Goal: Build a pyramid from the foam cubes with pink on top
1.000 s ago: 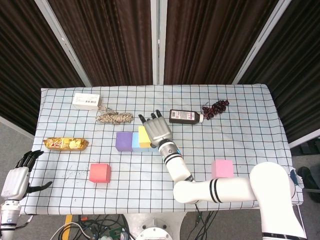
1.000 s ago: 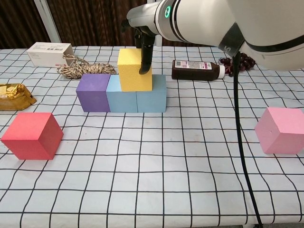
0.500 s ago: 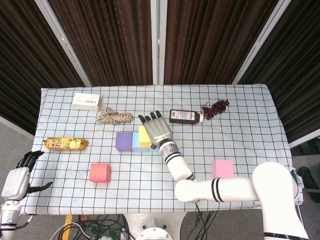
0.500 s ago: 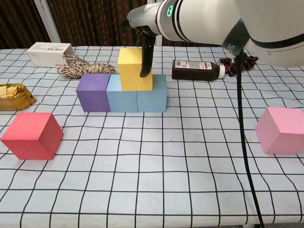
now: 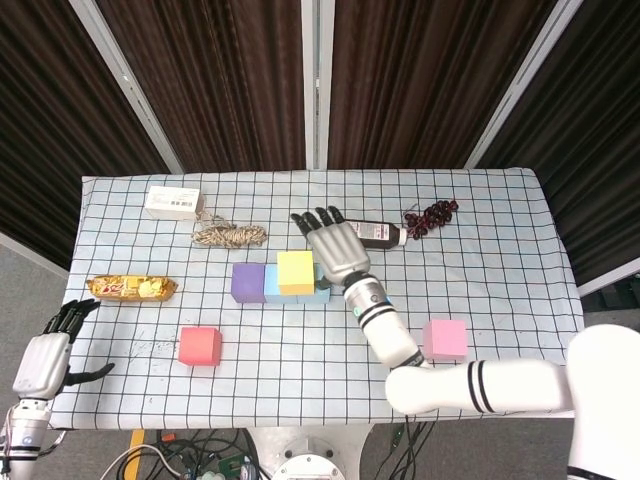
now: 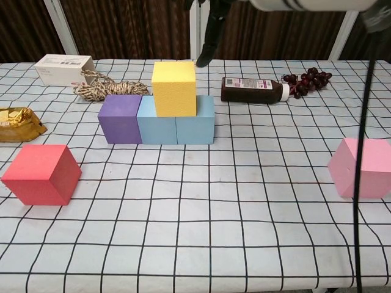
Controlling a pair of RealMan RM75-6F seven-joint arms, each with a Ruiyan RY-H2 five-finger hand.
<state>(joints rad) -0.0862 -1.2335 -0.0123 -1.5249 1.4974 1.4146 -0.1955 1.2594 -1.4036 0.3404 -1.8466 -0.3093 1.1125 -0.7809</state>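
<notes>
Now the right hand (image 5: 338, 246) hovers above the stack, fingers apart and holding nothing — yellow cube (image 6: 175, 88) sits on the purple cube (image 6: 120, 118) and blue cubes (image 6: 176, 127) row, slightly overlapping two for support. Pink cube (image 6: 359, 167) — matte, square-edged foam — lies well apart on the table (image 6: 244, 232); red cube (image 6: 41, 173) likely goes up first.

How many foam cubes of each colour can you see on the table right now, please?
Purple cube: 1
Light blue cubes: 2
Yellow cube: 1
Red cube: 1
Pink cube: 1
Total: 6
</notes>
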